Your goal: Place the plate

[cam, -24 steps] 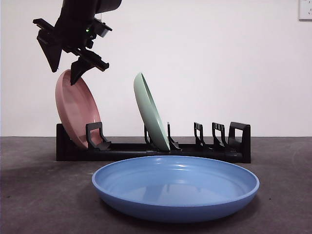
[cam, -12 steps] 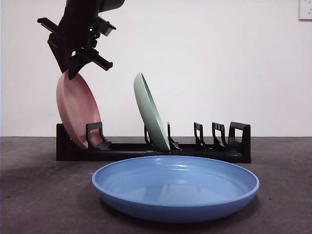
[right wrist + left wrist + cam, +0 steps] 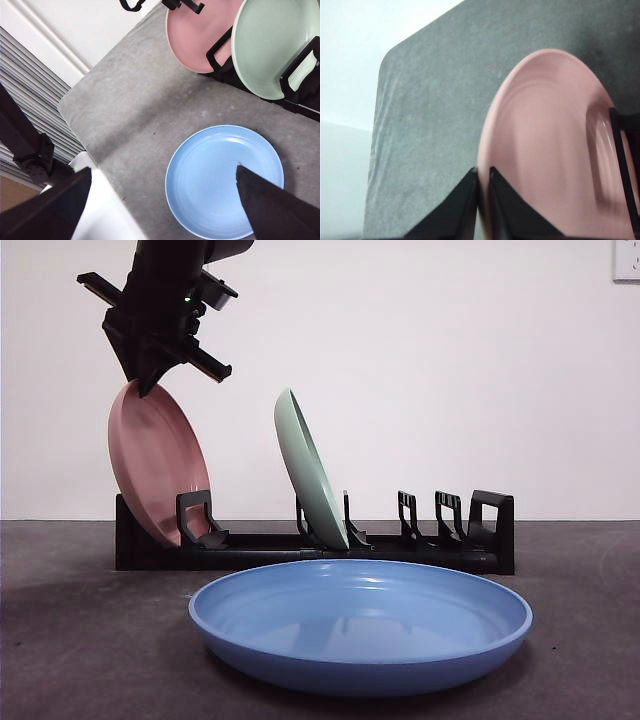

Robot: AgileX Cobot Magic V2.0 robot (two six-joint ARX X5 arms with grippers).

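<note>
the left end effector [image 3: 140, 380] hangs above the far-left end of the black dish rack [image 3: 480, 540], its two jaws pressed onto the top rim of the pink plate [image 3: 155, 465], one jaw on each face of the rim (the left wrist view shows the rim running down between the jaw tips [image 3: 482, 175]). the pink plate stands on edge in the rack's leftmost slot, its lower edge down behind the first black divider and its top tilted away from the rest of the rack. it lies directly below the end effector and touches it only at that top rim.

a pale green plate [image 3: 308, 470] stands in a slot nearer the rack's middle, leaning the same way, well apart from the pink one. a blue plate [image 3: 360, 625] lies flat on the grey desk [image 3: 60, 640] in front of the rack, touching nothing else.

the right end effector [image 3: 165, 200] is held high over the desk on the blue plate's side of the rack, jaws spread wide and holding nothing.
</note>
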